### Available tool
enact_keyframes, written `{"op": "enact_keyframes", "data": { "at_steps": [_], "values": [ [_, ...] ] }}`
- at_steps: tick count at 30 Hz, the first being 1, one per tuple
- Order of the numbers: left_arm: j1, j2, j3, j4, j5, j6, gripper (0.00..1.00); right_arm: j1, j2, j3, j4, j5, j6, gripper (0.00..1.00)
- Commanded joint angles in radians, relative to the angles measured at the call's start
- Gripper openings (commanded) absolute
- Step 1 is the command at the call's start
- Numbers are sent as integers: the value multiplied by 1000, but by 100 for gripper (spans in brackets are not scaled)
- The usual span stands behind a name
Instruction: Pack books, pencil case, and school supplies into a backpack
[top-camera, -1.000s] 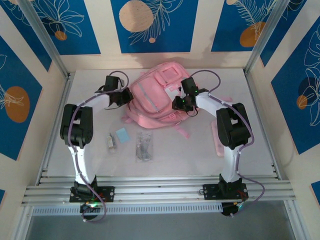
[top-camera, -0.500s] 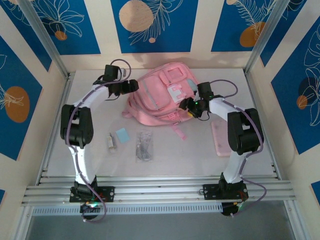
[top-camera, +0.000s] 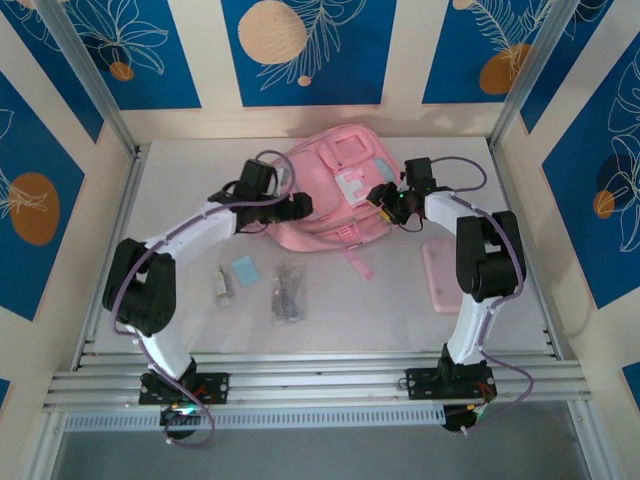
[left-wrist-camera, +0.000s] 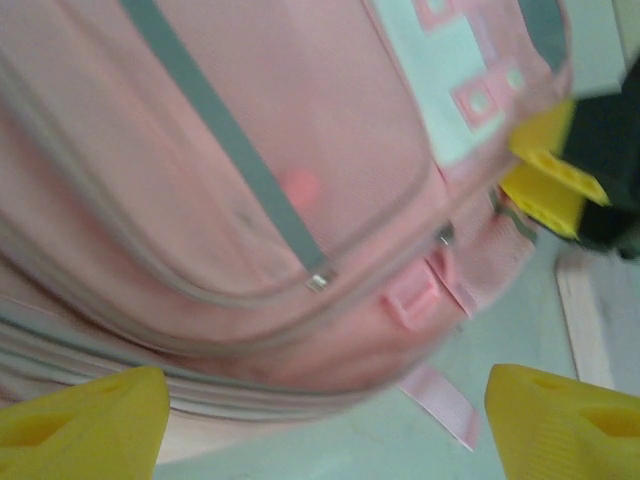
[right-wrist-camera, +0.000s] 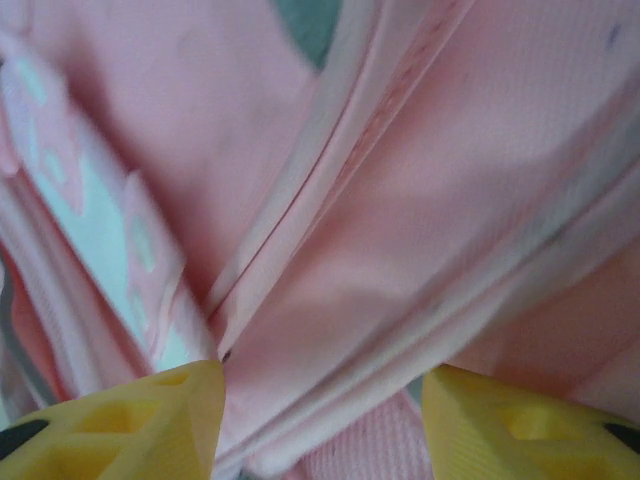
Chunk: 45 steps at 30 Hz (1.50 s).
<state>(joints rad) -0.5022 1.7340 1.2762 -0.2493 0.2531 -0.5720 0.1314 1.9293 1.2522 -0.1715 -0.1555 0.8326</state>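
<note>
both pincers at the pink backpack

the backpack (top-camera: 345, 160) lies flat by the middle of the bench's (top-camera: 400, 320) far edge, with its front pockets and white-and-pink patch (top-camera: 350, 183) facing up. the left pincer (top-camera: 298, 207) hangs over the backpack's left front part. in the left wrist view its yellow fingertips (left-wrist-camera: 90, 420) stand wide apart, released, and beyond them are a grey-trimmed pocket, a zip pull (left-wrist-camera: 318, 282) and a pink strap end (left-wrist-camera: 440, 400). the right pincer (top-camera: 381, 195) sits at the backpack's right side, just beside the patch. in the right wrist view its tips stand apart with folds of pink fabric bunched in the gap. that view is close and blurred, so i cannot tell whether they pinch the fabric or merely straddle it. the pencil case (top-camera: 443, 277) lies flat near the right edge, apart from the backpack. nearer the front edge, on the left half of the bench, lie the light-blue square (top-camera: 245, 268), the tiny white piece (top-camera: 222, 285) just beside it, and the clear packet (top-camera: 288, 292) to their right, all apart from both arms.
</note>
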Motion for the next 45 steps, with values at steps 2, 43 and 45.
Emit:
{"op": "enact_keyframes", "data": {
  "at_steps": [2,43,45],
  "values": [
    [-84,66,11,139,26,-108,79,-31,92,13,46,14,59,49],
    [-228,398,293,-288,-440,73,55,148,-52,-329,429,20,425,0],
    [-225,382,275,-277,-443,72,55,148,-48,-329,435,20,427,0]
  ]
}}
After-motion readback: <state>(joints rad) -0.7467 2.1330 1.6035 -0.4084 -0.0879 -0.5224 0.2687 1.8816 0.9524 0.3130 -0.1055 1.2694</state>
